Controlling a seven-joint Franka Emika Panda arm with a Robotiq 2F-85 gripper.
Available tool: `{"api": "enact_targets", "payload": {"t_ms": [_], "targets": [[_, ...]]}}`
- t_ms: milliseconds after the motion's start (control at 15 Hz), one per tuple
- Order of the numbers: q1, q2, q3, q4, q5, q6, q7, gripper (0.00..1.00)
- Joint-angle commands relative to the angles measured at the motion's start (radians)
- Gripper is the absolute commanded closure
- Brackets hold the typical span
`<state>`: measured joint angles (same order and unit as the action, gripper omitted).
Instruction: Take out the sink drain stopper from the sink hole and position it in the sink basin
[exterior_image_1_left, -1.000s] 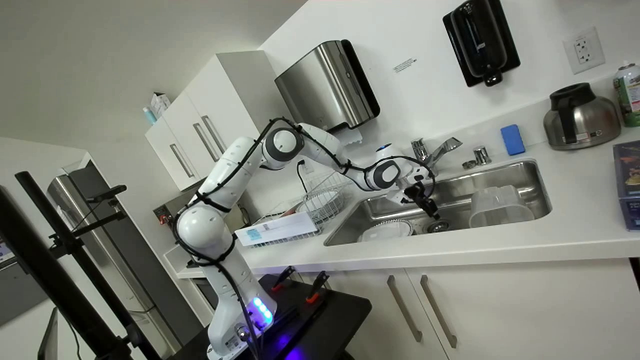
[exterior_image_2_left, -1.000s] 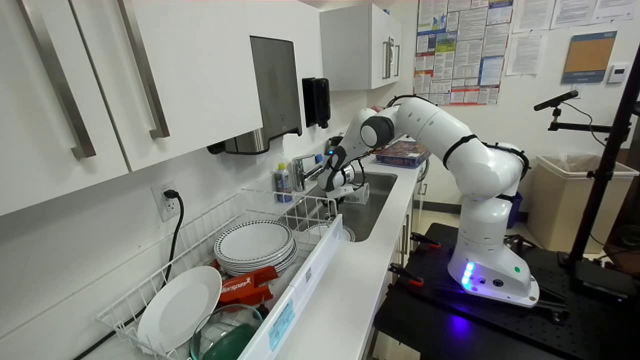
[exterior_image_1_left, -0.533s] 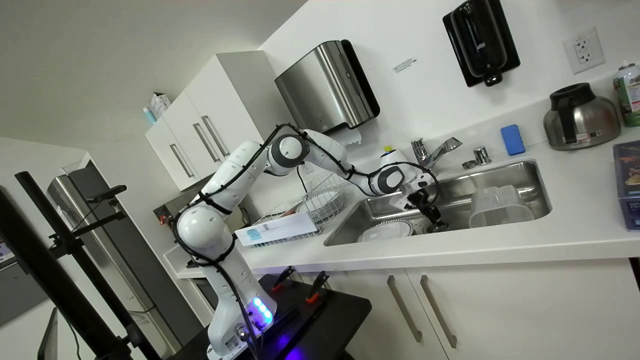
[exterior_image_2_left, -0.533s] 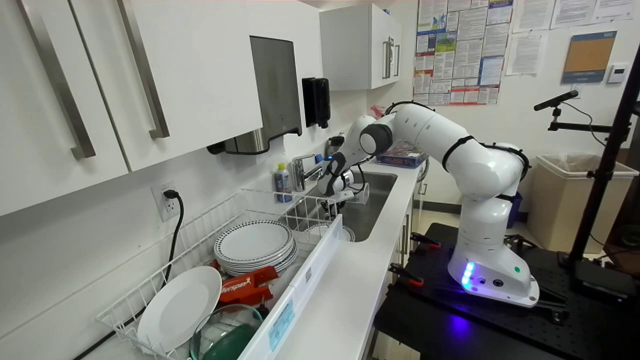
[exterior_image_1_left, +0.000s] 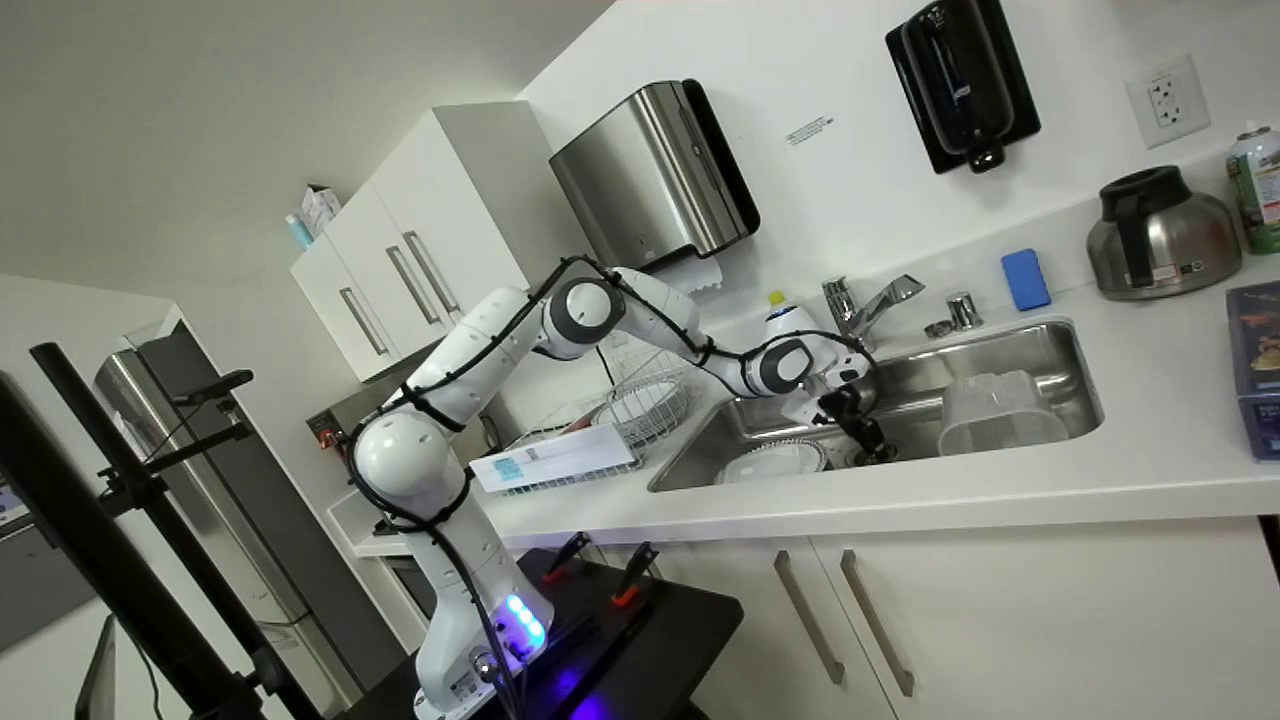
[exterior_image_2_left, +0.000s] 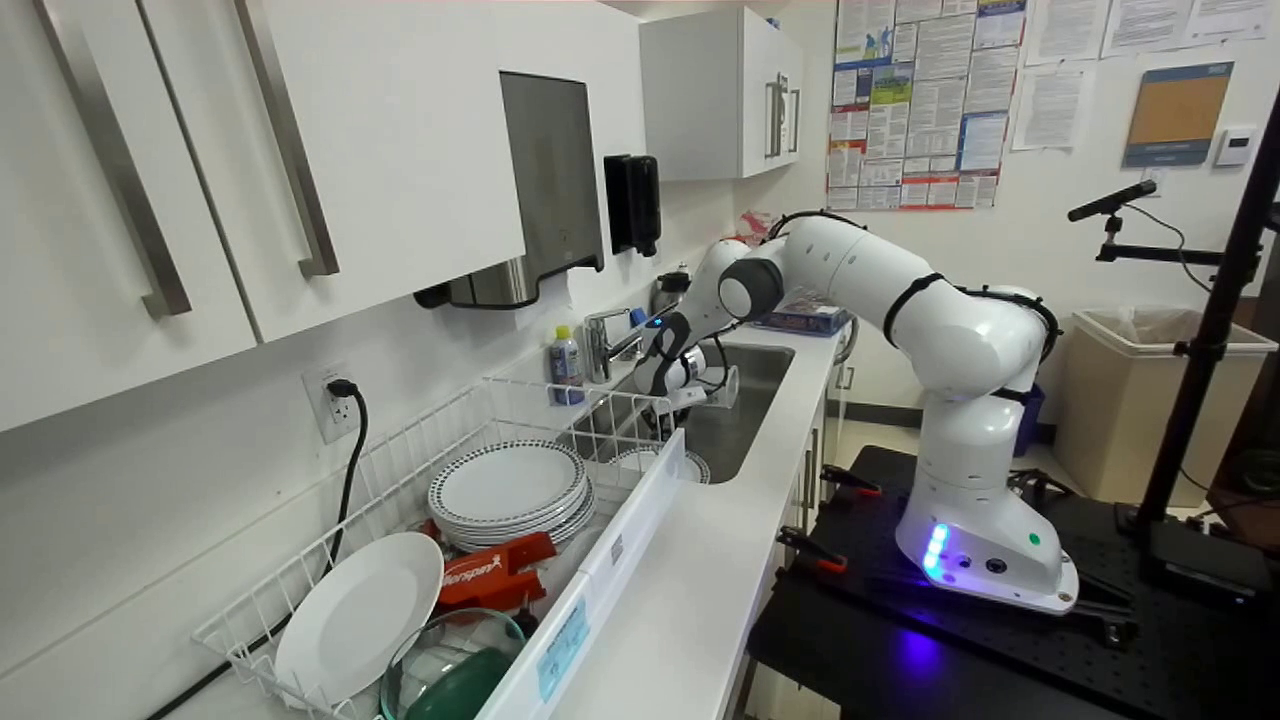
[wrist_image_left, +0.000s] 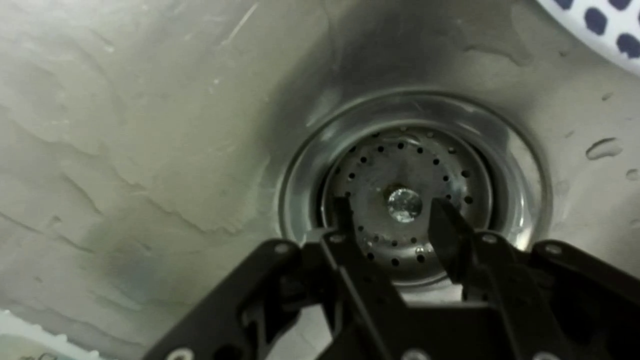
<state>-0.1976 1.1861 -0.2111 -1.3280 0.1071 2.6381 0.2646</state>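
The sink drain stopper (wrist_image_left: 406, 204) is a round perforated steel disc with a shiny centre knob. It sits in the sink hole (wrist_image_left: 302, 200) in the wrist view. My gripper (wrist_image_left: 391, 202) is open, pointing down over the stopper, with a black finger on each side of the knob and gaps between. I cannot tell how far the tips are above the disc. The steel sink basin (exterior_image_1_left: 915, 425) also shows in an exterior view (exterior_image_2_left: 720, 445). My gripper (exterior_image_1_left: 876, 450) is low over the drain there and mostly hides it; the dish rack partly hides the gripper in an exterior view.
A clear plastic container (exterior_image_1_left: 1000, 415) lies in the basin on one side of the drain. A dotted-rim white plate (exterior_image_1_left: 772, 462) lies on the other, its rim (wrist_image_left: 602, 27) close by in the wrist view. The faucet (exterior_image_1_left: 880, 302) and dish rack (exterior_image_2_left: 630, 520) stand beside the basin.
The arm has lowered, and the gripper has come down closer to the drain. Most of the drop came in the first half second. Nothing else has moved.
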Motion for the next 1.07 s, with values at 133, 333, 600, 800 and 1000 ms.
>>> {"api": "enact_targets", "payload": {"t_ms": [133, 333, 600, 800, 1000], "targets": [[0.009, 0.045, -0.02, 0.069, -0.003, -0.053, 0.04, 0.83], [0.016, 0.05, -0.02, 0.079, -0.003, -0.05, 0.051, 1.0], [0.025, -0.017, -0.024, -0.004, 0.001, -0.02, 0.054, 0.95], [0.035, -0.095, -0.028, -0.092, 0.008, -0.002, 0.06, 0.95], [0.028, -0.194, -0.023, -0.181, 0.008, -0.035, 0.048, 0.95]]}}
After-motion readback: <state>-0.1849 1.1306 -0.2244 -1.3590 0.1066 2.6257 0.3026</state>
